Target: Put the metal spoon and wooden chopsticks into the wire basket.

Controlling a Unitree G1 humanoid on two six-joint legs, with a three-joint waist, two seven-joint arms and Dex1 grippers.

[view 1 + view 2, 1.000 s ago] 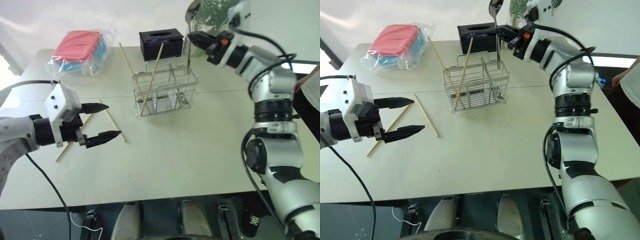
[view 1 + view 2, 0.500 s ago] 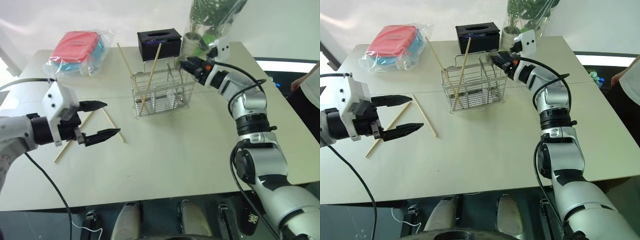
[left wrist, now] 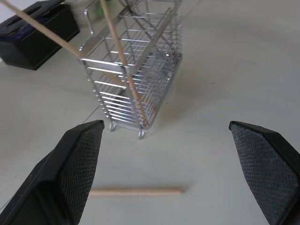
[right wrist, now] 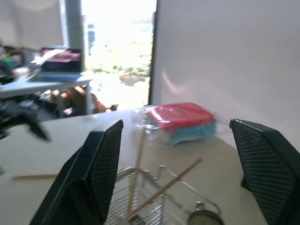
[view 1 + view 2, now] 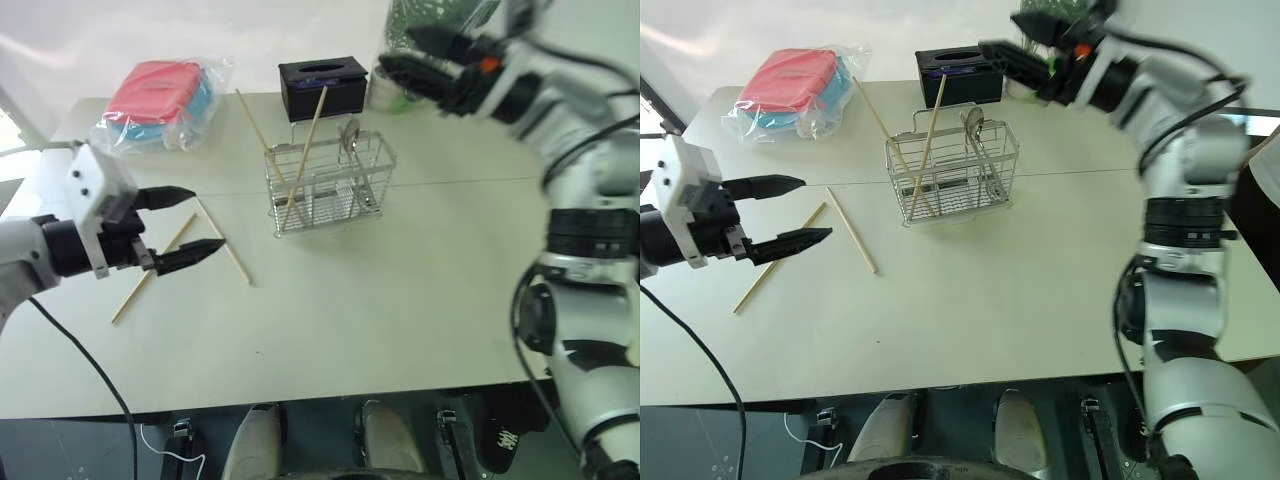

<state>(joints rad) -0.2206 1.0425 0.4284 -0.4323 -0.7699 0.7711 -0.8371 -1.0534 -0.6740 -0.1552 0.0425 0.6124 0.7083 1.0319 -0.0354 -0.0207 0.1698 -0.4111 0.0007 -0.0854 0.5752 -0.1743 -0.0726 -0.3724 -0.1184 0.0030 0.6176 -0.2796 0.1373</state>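
Spoon stands inside the wire basket, in the end farthest from the plastic bag, handle down. Two chopsticks lean crossed in the basket's other end; two more lie flat on the table beside it. Right gripper hangs above the basket, fingers spread, holding nothing. Left gripper hovers over the loose sticks, fingers wide apart, empty.

metal spoon in wire basket, two chopsticks left of it
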